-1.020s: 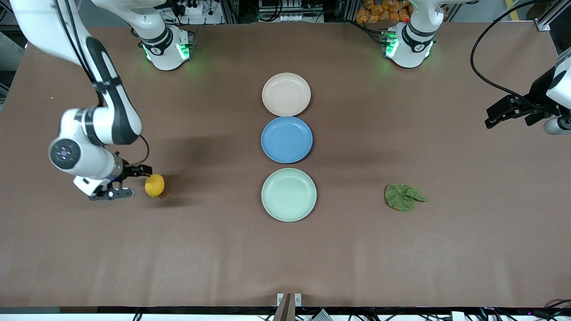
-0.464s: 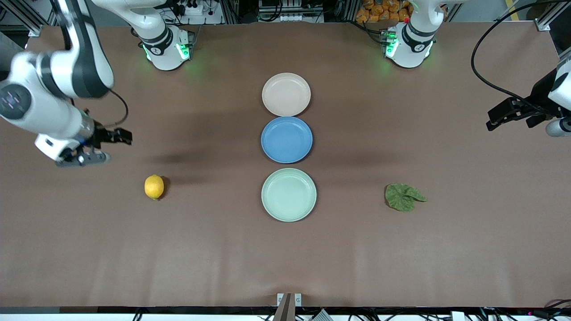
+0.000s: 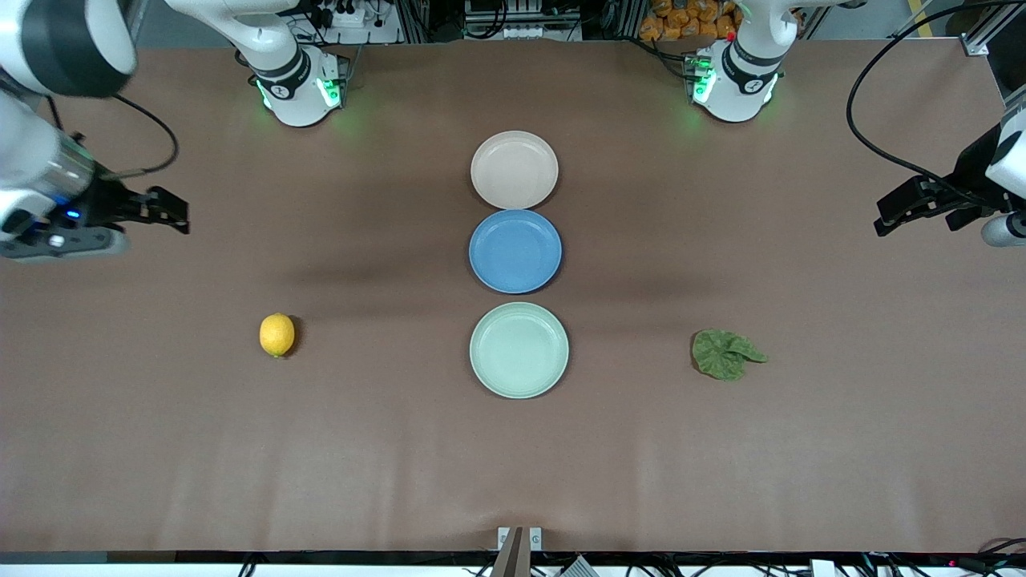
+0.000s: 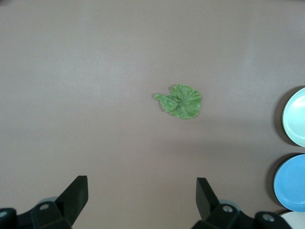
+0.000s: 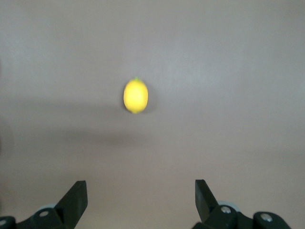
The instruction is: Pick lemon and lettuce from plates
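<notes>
The yellow lemon lies on the bare table toward the right arm's end; it also shows in the right wrist view. The green lettuce leaf lies on the bare table toward the left arm's end; it also shows in the left wrist view. The beige plate and the mint green plate are empty. My right gripper is open and empty, raised at the table's end. My left gripper is open and empty, raised at its own end.
An empty blue plate sits between the beige and mint plates in a row down the table's middle. The mint plate's rim and the blue plate's rim show at the left wrist view's edge.
My right gripper has let go of the lemon, risen and drawn back toward the table's end. The lemon stays on the table. The left arm has barely moved.
</notes>
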Robot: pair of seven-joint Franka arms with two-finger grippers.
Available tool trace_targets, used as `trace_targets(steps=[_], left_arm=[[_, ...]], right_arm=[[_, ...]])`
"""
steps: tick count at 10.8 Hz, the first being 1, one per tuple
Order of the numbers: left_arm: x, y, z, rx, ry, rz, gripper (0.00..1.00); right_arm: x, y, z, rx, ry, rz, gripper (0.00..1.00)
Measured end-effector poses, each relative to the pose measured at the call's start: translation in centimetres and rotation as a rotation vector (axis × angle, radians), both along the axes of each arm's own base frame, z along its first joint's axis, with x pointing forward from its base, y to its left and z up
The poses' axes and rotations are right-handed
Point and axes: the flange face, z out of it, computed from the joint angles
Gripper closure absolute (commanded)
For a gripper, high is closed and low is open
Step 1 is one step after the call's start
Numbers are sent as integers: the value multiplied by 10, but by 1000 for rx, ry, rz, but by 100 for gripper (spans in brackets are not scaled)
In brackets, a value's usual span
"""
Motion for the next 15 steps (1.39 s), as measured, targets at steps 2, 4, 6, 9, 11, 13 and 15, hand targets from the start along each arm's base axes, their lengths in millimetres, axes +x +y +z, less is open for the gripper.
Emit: trace_targets(steps=[2, 4, 6, 9, 11, 13, 15], left_arm=[[0, 0, 0, 0, 0, 0, 0], [0, 0, 0, 0, 0, 0, 0], [-2, 0, 2, 0, 1, 0, 0], [-3, 0, 5, 1, -2, -1, 0], [-10, -2, 10, 2, 15, -3, 0], [-16, -4, 19, 3, 7, -8, 0], [-18, -6, 27, 3, -9, -11, 0]], right_arm=[[2, -2, 46, 1, -55, -6, 0], [-1, -10, 61, 10, -43, -23, 0], [0, -14, 57, 56, -29, -38, 0], [0, -27, 58, 83, -32, -11, 0], [0, -43, 61, 83, -39, 11, 0], [0, -45, 62, 84, -42, 13, 0], [0, -44, 62, 84, -42, 16, 0]])
